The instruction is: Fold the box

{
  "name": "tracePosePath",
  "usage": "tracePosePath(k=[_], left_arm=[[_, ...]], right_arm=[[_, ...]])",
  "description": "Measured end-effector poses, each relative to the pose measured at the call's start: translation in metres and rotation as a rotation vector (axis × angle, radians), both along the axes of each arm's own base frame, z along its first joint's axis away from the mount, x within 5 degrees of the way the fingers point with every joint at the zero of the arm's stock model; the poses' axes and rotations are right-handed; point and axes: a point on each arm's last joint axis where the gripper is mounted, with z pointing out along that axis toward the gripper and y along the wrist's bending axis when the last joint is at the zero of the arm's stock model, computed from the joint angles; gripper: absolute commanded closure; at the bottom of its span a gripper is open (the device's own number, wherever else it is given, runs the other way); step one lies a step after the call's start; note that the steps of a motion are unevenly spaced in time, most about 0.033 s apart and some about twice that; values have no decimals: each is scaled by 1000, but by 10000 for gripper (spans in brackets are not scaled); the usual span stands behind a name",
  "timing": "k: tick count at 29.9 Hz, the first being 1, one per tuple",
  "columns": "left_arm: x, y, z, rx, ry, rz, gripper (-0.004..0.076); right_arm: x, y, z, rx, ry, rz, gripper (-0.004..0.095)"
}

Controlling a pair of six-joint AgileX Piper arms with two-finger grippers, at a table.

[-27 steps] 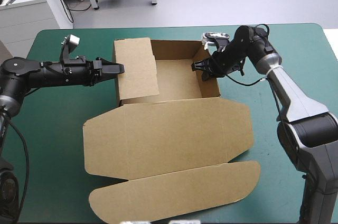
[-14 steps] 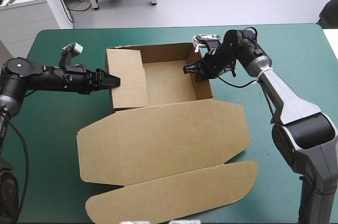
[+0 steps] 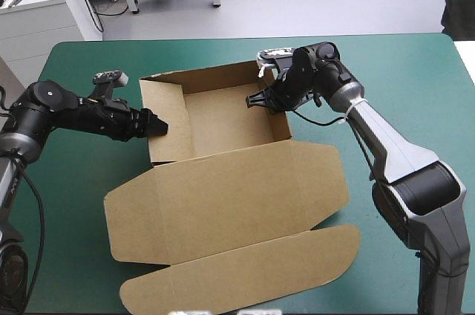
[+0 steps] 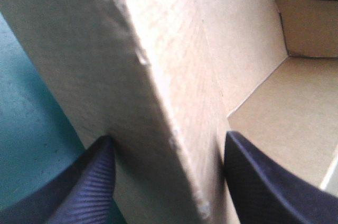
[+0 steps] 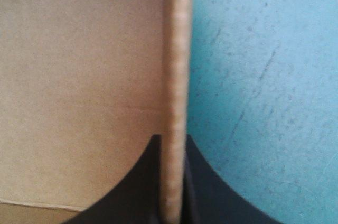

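The brown box (image 3: 223, 118) stands as an open tray with raised walls, its lid (image 3: 230, 203) lying flat toward the near edge. My left gripper (image 3: 158, 126) is at the tray's left wall. In the left wrist view it (image 4: 166, 142) sits astride that doubled wall (image 4: 158, 76), fingers apart, one on each side. My right gripper (image 3: 260, 99) reaches over the right wall near its far corner. In the right wrist view it (image 5: 173, 139) is all but shut, with the thin board edge (image 5: 177, 49) between its fingers.
Bare teal-green cover (image 3: 401, 70) lies to the right of the box and in a strip (image 3: 74, 174) to its left. The lid's rounded tuck flap (image 3: 245, 274) reaches close to the table's near edge.
The box has slid toward the table's left, and both grippers moved with it. The left flap that lay over the tray's inside earlier still slants inward.
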Motion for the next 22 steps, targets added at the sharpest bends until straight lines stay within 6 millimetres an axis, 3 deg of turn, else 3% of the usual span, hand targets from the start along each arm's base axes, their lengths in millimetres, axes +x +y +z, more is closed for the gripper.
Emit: tracePosePath(k=[6, 8, 15, 22], left_arm=[[1, -9, -4, 67, 24, 55, 329], [2, -9, -4, 62, 36, 93, 363], [5, -7, -5, 52, 73, 190, 732], [5, -7, -7, 100, 59, 186, 734]], right_arm=[[-3, 0, 0, -12, 36, -13, 917], [-5, 0, -1, -17, 47, -13, 917], [-6, 0, -1, -20, 69, -28, 917], [-7, 1, -1, -10, 85, -42, 917]])
